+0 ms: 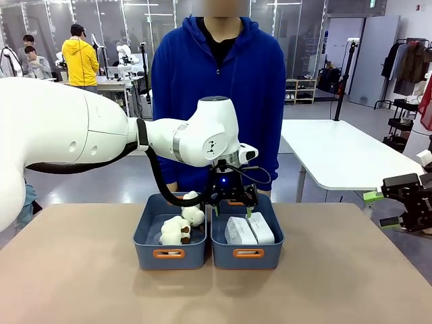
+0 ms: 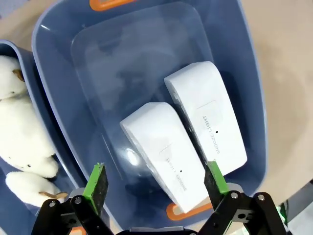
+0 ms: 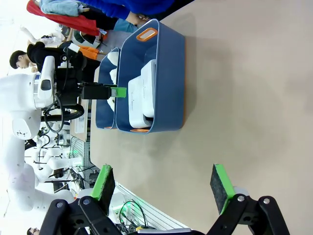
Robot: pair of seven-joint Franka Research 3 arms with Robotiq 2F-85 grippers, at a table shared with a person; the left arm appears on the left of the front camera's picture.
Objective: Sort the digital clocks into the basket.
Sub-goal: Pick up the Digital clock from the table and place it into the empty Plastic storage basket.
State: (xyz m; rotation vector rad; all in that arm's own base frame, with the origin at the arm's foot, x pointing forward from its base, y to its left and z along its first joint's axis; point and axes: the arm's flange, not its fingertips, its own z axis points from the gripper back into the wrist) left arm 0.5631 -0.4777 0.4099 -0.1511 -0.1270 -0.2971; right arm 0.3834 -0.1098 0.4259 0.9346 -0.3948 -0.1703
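Two white digital clocks (image 1: 239, 231) (image 1: 260, 228) lie side by side, screens hidden, in the right-hand blue-grey basket (image 1: 219, 256). My left gripper (image 1: 233, 208) hangs open just above that basket's far end, holding nothing. In the left wrist view the clocks (image 2: 168, 152) (image 2: 208, 115) rest on the basket (image 2: 137, 58) floor below my left gripper (image 2: 155, 181), whose green pads (image 2: 98, 182) stand wide apart. My right gripper (image 1: 378, 209) is open off the table's right edge. In the right wrist view it (image 3: 162, 183) is open over bare tabletop, far from the basket (image 3: 166, 54).
A second identical tub (image 1: 145, 256) touches the basket's left side and holds cream plush toys (image 1: 179, 228), also seen as plush toys (image 2: 19, 122) in the left wrist view. A person in a blue hoodie (image 1: 216, 88) stands at the table's far side. The near tabletop (image 1: 216, 297) is bare.
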